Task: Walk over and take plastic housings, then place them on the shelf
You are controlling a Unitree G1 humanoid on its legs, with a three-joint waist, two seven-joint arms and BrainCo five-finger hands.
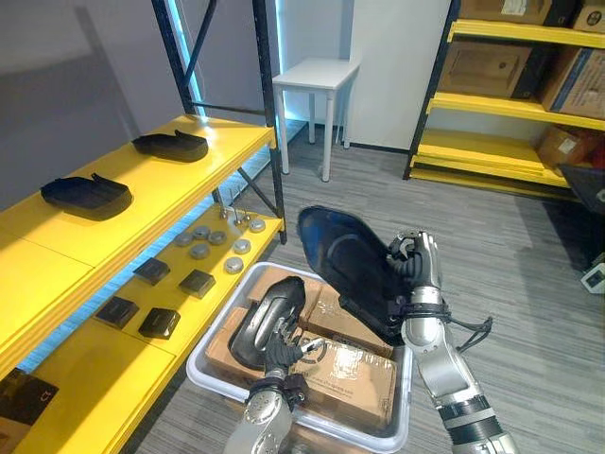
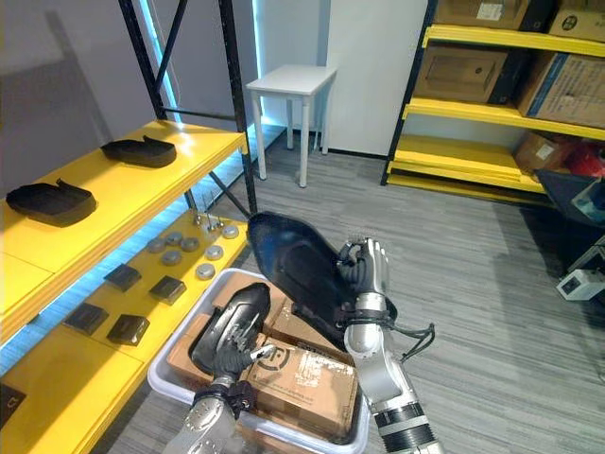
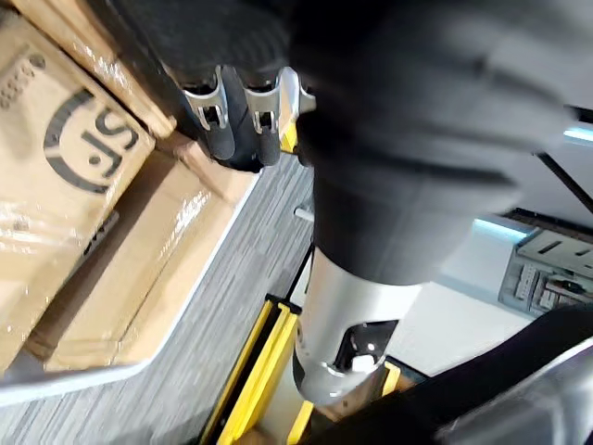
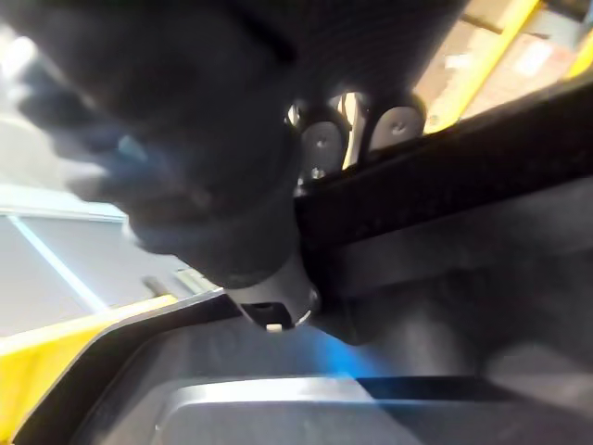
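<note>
Right arm: right hand (image 1: 417, 271) is raised above the tray. It holds a large black curved plastic housing (image 1: 345, 257) up on edge, clear of everything below. In the right wrist view the fingers (image 4: 320, 146) are hooked over the housing's rim and the thumb presses from the opposite side, so the grip is closed.

Left arm: left hand (image 1: 281, 360) is low over the tray, with a smaller black glossy plastic housing (image 1: 267, 320) standing tilted beside it. The fingers (image 3: 264, 116) lie together against a dark surface in the left wrist view. They are spread open beside this housing, and any contact is poorly seen.

Below both hands: white plastic tray (image 1: 197, 364) on the grey floor, holding brown cardboard boxes (image 1: 354, 378) wrapped in clear film. The smaller housing is just above the boxes, or possibly touching them; I cannot tell which.

To the robot's left: yellow metal shelf (image 1: 189, 175) with dark uprights.
- Top level: two black plastic housings (image 1: 87, 196), well apart from each other.
- Lower level: grey round discs (image 1: 213, 241) and dark square pieces (image 1: 156, 298).

Background: small white tabletop on legs (image 1: 317, 74) and a second yellow rack (image 1: 501, 106) with cartons.
</note>
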